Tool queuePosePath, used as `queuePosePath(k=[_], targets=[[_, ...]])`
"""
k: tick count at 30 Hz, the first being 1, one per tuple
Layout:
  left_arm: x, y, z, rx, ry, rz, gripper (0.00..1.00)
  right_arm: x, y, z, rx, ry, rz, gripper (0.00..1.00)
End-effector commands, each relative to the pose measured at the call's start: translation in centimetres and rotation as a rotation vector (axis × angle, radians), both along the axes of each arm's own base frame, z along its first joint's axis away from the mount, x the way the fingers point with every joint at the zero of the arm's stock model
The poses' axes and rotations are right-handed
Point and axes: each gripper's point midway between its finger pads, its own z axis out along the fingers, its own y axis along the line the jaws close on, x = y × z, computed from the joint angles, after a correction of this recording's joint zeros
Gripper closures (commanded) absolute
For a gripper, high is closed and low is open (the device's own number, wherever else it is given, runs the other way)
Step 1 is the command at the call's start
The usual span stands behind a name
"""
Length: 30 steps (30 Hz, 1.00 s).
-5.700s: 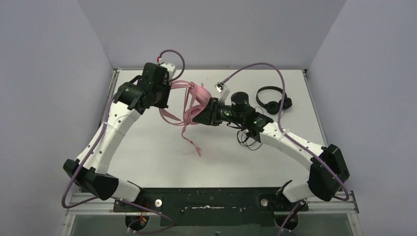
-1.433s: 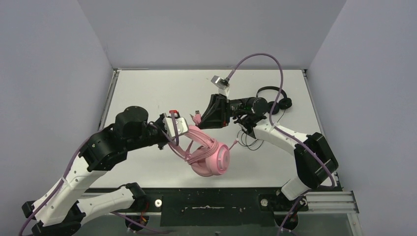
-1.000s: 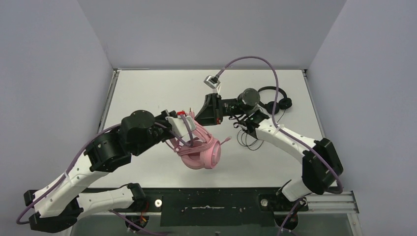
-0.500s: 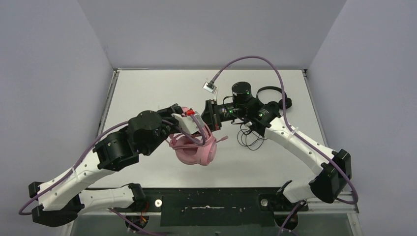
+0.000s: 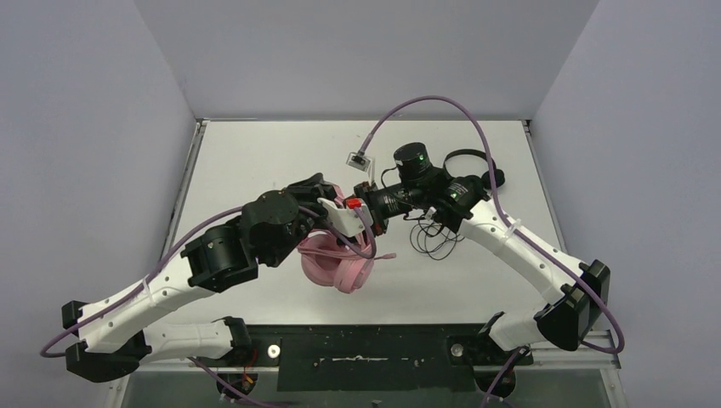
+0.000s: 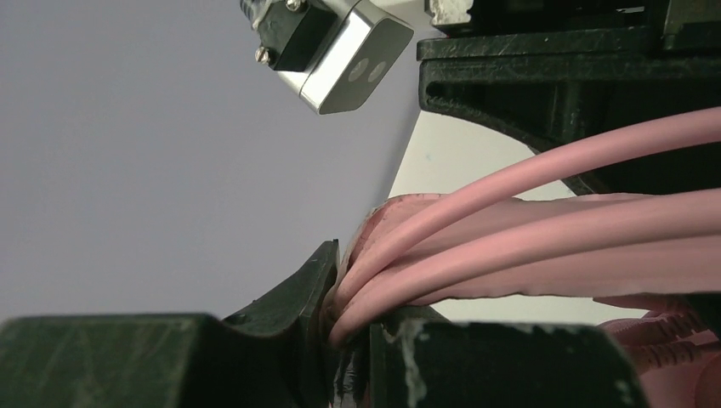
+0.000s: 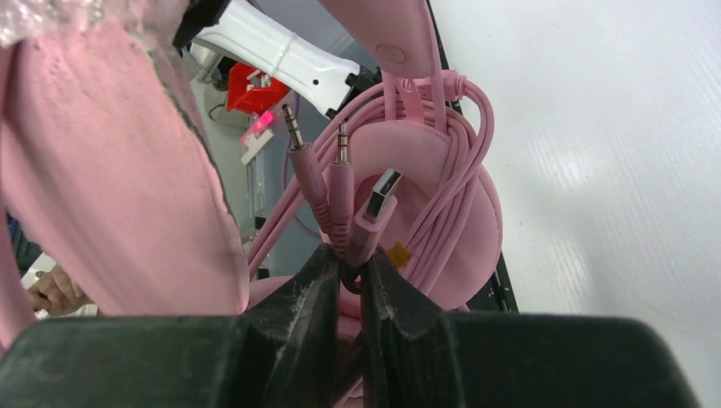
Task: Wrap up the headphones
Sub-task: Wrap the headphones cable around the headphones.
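Pink headphones (image 5: 336,265) aloft over mid-table (image 5: 246,161), between both arms. Left gripper (image 6: 353,323) nearly closed, clamping the pink headband (image 6: 527,246); right gripper (image 7: 350,270) nearly closed, pinching the plugs (image 7: 374,204). Black headphones (image 5: 496,177) lying far right.

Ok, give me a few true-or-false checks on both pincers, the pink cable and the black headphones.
1. The left pincer is shut on the pink headband. True.
2. The right pincer is open and empty. False: it pinches the pink cable just below its plugs.
3. The black headphones lie on the table, held by neither pincer. True.
4. The pink cable ends in a single plug. False: two audio jacks and a USB plug show.
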Motion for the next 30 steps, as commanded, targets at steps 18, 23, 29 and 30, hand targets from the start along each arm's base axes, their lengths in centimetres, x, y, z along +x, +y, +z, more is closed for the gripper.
queuePosePath(k=[18,23,29,30], targets=[[1.9,2.7,11.0,-0.336,-0.238,0.206,1.00,-3.7,-1.4,2.8,0.049,-0.027,0.159,0.61],[2.1,2.9,11.3,-0.373,-0.248,0.239,1.00,-3.0,-1.8,4.7,0.169,-0.234,0.103,0.77],[1.5,3.6,9.9,-0.440,-0.175,0.245,1.00,-1.9,-2.1,5.5,0.300,-0.383,0.072,0.81],[1.5,3.8,9.6,-0.452,-0.160,0.249,1.00,-2.0,-2.1,5.7,0.324,-0.394,0.089,0.82]])
